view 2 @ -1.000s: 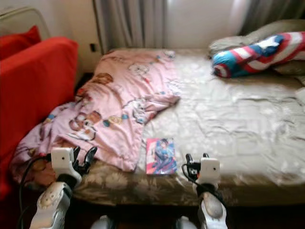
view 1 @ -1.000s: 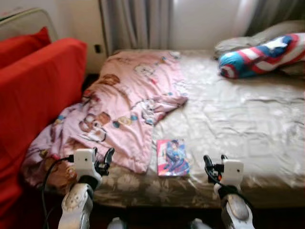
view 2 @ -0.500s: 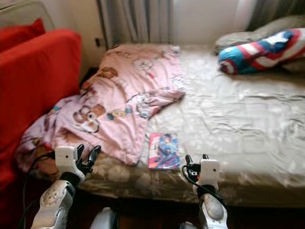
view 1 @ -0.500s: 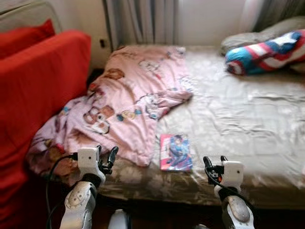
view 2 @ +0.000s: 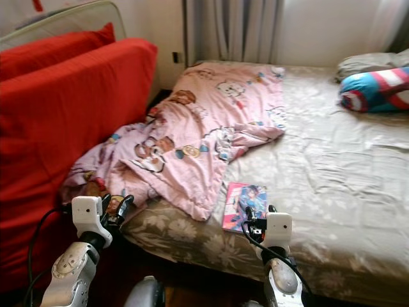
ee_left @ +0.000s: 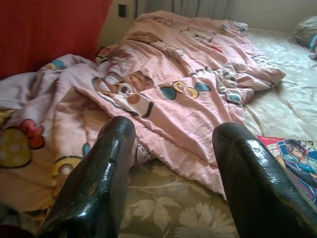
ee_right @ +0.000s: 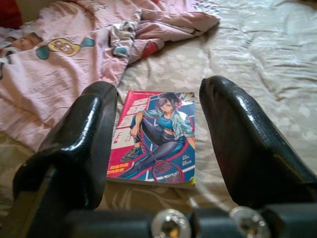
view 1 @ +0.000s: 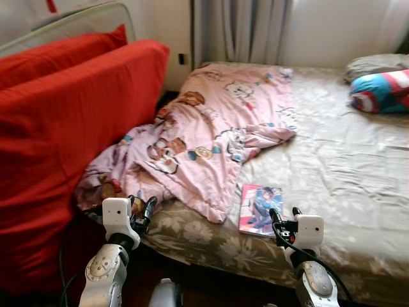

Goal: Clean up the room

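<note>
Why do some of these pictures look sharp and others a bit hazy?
Left eye view: soft, with the window washed out behind the curtains. Right wrist view: sharp on the book, its cover art clear; the right claw looms dark and close. Left wrist view: crisp on the pink blanket.

view swung left, bed [view 1: 358,173] now nearer

- Before me stands a bed [view 1: 358,192], its beige sheet wrinkled and printed with pale flowers along the near edge.
- Just beside the bed, on my left, a red sofa [view 1: 57,141] rises high, with a red cushion [view 1: 61,54] on top and a pale metal rail [view 1: 77,19] behind it.
- Beyond the bed's far end hang grey curtains [view 1: 243,29] against a light wall [view 1: 332,32].
- A dark wall socket [view 1: 181,59] sits between sofa and curtains.
- Daylight falls bright across the bed.
</note>
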You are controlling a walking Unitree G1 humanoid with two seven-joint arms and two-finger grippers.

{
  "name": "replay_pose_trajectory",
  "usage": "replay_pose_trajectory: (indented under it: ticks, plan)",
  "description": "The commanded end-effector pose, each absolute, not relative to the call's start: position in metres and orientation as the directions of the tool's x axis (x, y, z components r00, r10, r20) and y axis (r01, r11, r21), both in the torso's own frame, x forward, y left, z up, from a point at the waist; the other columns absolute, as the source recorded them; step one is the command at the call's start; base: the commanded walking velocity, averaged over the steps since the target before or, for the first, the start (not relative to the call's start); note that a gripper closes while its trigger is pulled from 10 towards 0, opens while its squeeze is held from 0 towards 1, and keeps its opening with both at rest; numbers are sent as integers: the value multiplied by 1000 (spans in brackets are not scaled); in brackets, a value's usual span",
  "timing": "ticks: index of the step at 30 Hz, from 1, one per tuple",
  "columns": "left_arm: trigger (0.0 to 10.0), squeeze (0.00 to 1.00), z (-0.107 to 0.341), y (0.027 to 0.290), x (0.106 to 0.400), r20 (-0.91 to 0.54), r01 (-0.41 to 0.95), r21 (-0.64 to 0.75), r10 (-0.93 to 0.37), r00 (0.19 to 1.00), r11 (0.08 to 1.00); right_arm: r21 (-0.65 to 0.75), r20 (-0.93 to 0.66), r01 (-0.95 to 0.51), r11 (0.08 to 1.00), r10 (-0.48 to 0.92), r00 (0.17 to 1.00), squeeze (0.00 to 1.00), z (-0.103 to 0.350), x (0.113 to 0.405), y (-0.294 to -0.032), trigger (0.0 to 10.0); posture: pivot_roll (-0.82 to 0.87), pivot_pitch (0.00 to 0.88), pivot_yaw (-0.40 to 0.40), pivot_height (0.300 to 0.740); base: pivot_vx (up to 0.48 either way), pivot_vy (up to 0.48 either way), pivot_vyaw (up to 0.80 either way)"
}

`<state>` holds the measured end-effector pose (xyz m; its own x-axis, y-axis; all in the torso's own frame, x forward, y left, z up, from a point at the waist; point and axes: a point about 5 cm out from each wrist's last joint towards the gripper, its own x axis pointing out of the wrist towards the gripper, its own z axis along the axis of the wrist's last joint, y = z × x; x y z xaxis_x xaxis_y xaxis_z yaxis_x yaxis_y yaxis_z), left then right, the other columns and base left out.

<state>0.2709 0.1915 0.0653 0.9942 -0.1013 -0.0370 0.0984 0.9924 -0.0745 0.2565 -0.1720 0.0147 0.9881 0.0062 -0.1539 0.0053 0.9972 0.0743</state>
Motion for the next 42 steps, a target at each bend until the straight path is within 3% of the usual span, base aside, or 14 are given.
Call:
replay_pose_trajectory:
  ticks: [1, 42]
  plan:
    - [10000, 0, 67, 193, 272, -41, 103, -73, -106, 993, 992, 81, -144, 17, 997, -6, 990, 0, 16, 258, -172, 10000, -18, 33, 12, 649, 0, 0, 0]
    - [10000, 0, 69, 191, 274, -37, 112, -66, -114, 993, 992, 57, -146, 14, 998, -5, 989, 0, 17, 259, -172, 10000, -18, 34, 19, 649, 238, 0, 0]
